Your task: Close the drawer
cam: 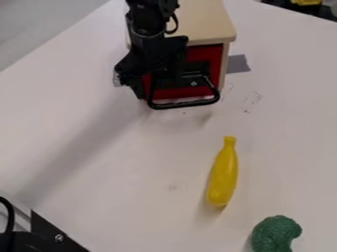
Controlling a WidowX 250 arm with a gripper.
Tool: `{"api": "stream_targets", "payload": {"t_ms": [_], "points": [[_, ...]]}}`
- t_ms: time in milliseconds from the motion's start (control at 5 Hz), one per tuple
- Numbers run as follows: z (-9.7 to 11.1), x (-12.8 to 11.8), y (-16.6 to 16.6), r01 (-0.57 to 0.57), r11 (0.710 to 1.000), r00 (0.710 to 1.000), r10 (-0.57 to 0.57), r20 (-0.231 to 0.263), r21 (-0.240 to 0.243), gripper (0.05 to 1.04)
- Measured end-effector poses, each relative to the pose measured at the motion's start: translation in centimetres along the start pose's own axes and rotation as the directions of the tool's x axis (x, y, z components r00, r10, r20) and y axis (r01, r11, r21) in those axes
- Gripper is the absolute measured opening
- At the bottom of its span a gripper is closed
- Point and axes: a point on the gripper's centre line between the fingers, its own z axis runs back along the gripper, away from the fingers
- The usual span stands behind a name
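The gripper (152, 81) hangs at the upper middle, right against the left part of the drawer front, and partly covers it. The red drawer front (214, 61) sits in the light wooden cabinet (209, 22), looking flush or nearly so with the frame. Its black loop handle (187, 104) sticks out toward the camera, just right of the gripper. The dark gripper merges with the handle's left side, so contact between them cannot be made out.
A yellow toy banana (223, 174) lies on the white table (131, 162) in front of the cabinet. Green toy broccoli (276, 234) rests near the bottom right. Black hardware (49, 235) occupies the lower left corner, and dark items stand at the top right.
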Motion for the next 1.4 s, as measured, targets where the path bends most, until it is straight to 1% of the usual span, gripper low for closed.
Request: {"api": "stream_targets", "payload": {"t_ms": [200, 400, 600, 800, 1000, 1200, 1400], "points": [[0.0, -0.5, -0.1, 0.016, 1.000, 0.999, -0.016, -0.029, -0.003, 1.000], [0.1, -1.9, 0.4, 0.073, 0.996, 0.993, -0.069, -0.092, 0.043, 1.000], [1.2, -3.7, 0.0, 0.128, 0.991, 0.981, -0.120, -0.153, 0.045, 1.001], [3.6, -4.4, -0.4, 0.144, 0.989, 0.977, -0.139, -0.161, 0.025, 1.001], [5.9, -5.5, -0.5, 0.167, 0.986, 0.969, -0.164, -0.185, 0.001, 1.000], [7.5, -7.1, -0.5, 0.239, 0.971, 0.954, -0.234, -0.185, 0.000, 1.001], [8.2, -8.6, -0.3, 0.278, 0.960, 0.944, -0.271, -0.188, 0.011, 1.001]]}}
